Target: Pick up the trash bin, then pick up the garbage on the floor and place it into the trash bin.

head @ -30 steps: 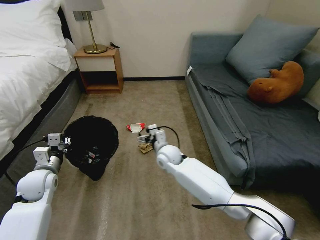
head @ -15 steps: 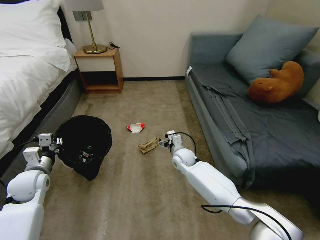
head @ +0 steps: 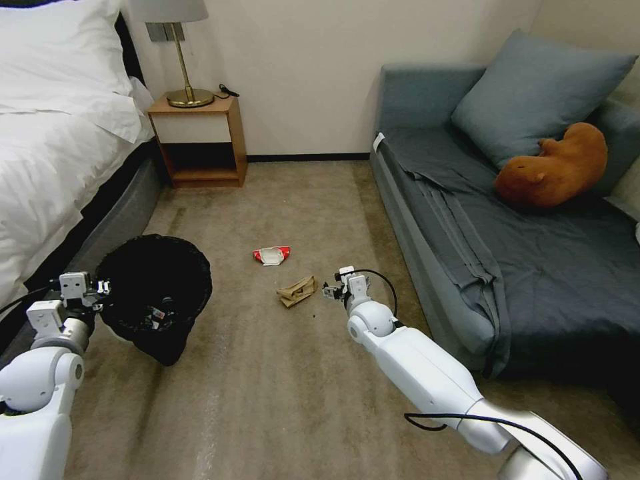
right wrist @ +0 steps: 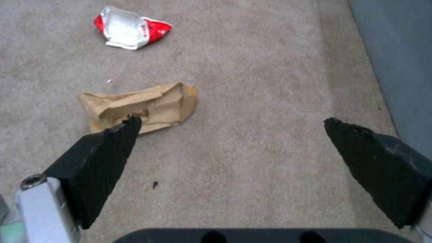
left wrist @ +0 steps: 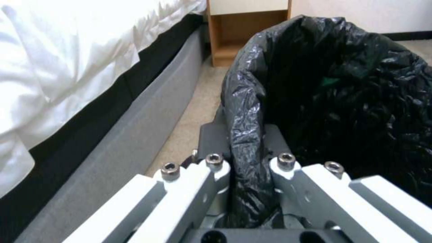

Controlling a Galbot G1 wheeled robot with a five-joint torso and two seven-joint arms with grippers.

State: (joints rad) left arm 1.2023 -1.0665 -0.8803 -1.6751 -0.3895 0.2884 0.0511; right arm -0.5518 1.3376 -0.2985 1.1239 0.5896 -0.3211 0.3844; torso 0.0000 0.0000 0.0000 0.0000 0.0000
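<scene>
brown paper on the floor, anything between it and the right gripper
Nothing visible. The right gripper hangs open just beside the crumpled brown paper, with only bare carpet between them. The red-and-white wrapper lies farther off, out of the way.

The trash bin [head: 155, 293] hides its whitish base under the black bag, and the litter inside is too small to name. The left gripper [left wrist: 247, 168] leaves in view the rim it clamps.
</scene>
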